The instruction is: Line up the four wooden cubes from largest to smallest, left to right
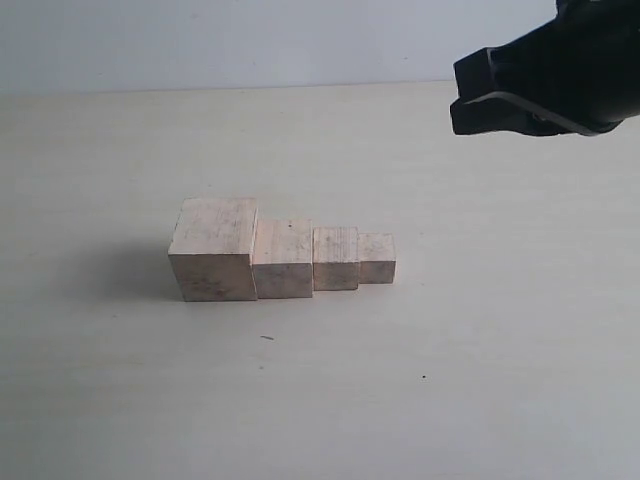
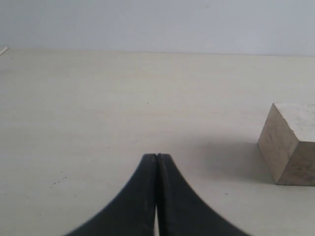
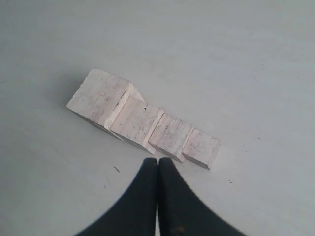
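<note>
Looking across the tabletop (image 1: pixel 520 340), you find the four wooden cubes (image 1: pixel 284 258) standing in one row about midway between its near and far edges, a little toward the left edge. The largest cube (image 1: pixel 213 250) is at the left end, then the second cube (image 1: pixel 284 260), the third cube (image 1: pixel 336 258) and the smallest cube (image 1: pixel 377 258) at the right end, each touching its neighbour. That order already matches what you were asked for, so the line-up looks finished. This is probably why both arms are empty and held clear. The right fingers (image 1: pixel 478 75) are pressed together on nothing, hanging high toward the far right corner and well apart from the row, which the right wrist view sees whole. The left fingers (image 2: pixel 145 187) are likewise pressed together and empty, well above bare tabletop. One cube, probably the largest, shows off to the side, apart from them. Nothing crowds the row. Only a few dark specks (image 1: pixel 267 338) lie on the surface toward the near edge, and a plain pale wall (image 1: pixel 250 40) rises behind the far edge.
</note>
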